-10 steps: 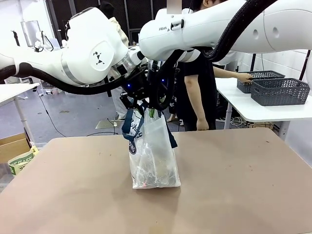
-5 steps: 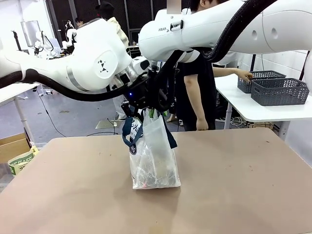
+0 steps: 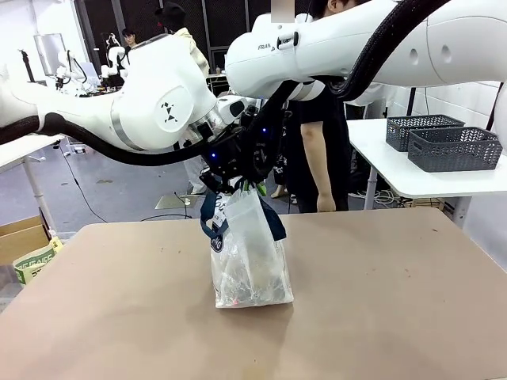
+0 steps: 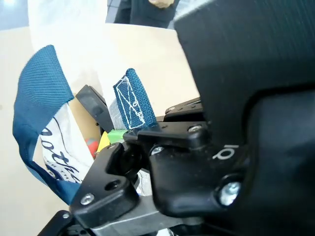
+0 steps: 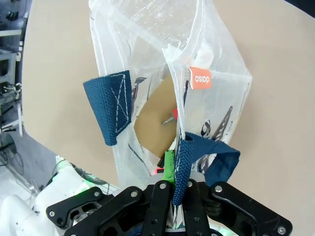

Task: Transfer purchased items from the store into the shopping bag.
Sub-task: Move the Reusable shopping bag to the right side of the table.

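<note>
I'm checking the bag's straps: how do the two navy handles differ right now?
The near navy webbing handle is pinched in the right gripper, looping slackly beside the fingers; the far navy webbing handle hangs free, folded over the frosted-plastic shopping bag rim. Both are stitched with white thread.

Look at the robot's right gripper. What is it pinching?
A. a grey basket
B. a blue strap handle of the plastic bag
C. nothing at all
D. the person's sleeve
B: in the right wrist view the right gripper has its fingers shut on a navy strap handle at the rim of the shopping bag, which stands on the table.
</note>
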Action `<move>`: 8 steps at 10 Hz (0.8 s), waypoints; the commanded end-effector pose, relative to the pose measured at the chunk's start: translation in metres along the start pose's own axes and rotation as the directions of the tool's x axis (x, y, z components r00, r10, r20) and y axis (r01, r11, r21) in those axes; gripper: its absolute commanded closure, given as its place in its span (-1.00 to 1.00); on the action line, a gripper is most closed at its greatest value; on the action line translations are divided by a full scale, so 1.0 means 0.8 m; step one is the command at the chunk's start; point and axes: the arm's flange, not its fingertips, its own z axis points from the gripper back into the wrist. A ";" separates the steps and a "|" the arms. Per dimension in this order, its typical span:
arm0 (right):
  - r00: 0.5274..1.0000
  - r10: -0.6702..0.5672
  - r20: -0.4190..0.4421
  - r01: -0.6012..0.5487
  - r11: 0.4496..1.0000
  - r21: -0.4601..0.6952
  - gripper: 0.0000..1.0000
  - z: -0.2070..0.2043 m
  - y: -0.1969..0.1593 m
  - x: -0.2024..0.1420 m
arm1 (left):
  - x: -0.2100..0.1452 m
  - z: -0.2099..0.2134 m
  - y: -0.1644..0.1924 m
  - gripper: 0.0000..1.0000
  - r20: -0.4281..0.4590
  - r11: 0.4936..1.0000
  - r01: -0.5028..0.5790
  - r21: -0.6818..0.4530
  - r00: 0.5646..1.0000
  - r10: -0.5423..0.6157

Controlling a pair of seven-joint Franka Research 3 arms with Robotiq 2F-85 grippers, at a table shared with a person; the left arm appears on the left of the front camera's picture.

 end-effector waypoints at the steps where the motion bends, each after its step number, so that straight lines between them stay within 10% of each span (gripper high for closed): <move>1: 1.000 0.003 -0.004 -0.003 1.000 -0.005 1.00 0.004 0.009 0.004 | -0.008 -0.001 -0.007 1.00 0.023 1.000 -0.001 0.014 1.000 0.001; 8: 1.000 -0.003 0.010 0.003 1.000 0.029 1.00 0.008 -0.005 -0.007 | -0.019 0.020 0.005 1.00 0.023 0.997 0.047 0.061 0.999 -0.048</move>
